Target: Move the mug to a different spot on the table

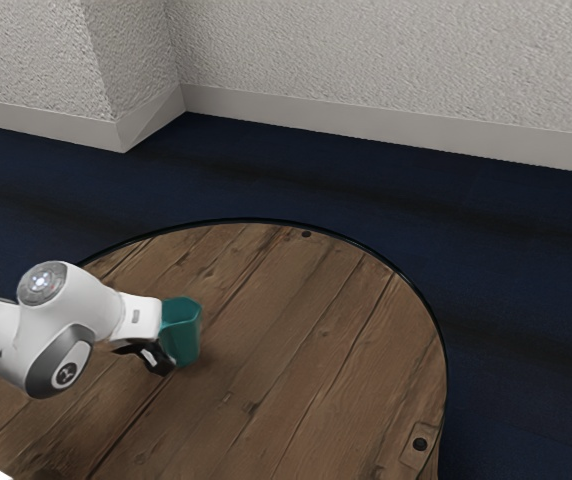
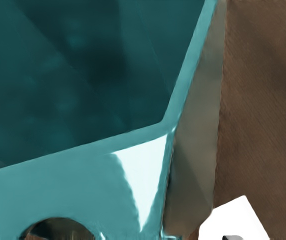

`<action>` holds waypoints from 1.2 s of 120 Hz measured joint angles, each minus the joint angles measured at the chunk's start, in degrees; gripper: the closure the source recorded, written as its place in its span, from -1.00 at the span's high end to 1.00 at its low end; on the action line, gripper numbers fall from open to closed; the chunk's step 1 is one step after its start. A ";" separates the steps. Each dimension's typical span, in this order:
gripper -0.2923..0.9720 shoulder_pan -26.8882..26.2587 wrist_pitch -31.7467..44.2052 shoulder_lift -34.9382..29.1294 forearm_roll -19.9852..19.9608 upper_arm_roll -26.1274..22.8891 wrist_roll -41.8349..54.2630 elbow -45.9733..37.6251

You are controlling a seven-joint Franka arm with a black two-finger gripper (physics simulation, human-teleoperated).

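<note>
I have the teal mug (image 1: 186, 330) standing upright on the round wooden table (image 1: 306, 340), off toward nine o'clock from the tabletop's middle in the exterior view and well in from the rim. My gripper (image 1: 161, 355) is right against it at about its eight o'clock, black tip low by the mug's base; I cannot tell whether it is open or clamped. In the wrist view the mug's (image 2: 83, 90) open mouth sits just under my hand, with wood planks (image 2: 263, 100) beside it.
</note>
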 joint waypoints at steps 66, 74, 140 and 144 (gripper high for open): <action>0.50 3.67 -4.41 -9.06 0.22 0.10 -1.28 -5.89; 0.51 2.05 -5.92 -11.04 0.20 0.12 -1.37 -8.00; 0.53 6.40 -86.77 -7.27 -12.41 -15.24 -11.97 66.62; 0.53 5.18 -89.95 -4.06 -12.94 -13.09 -12.65 69.92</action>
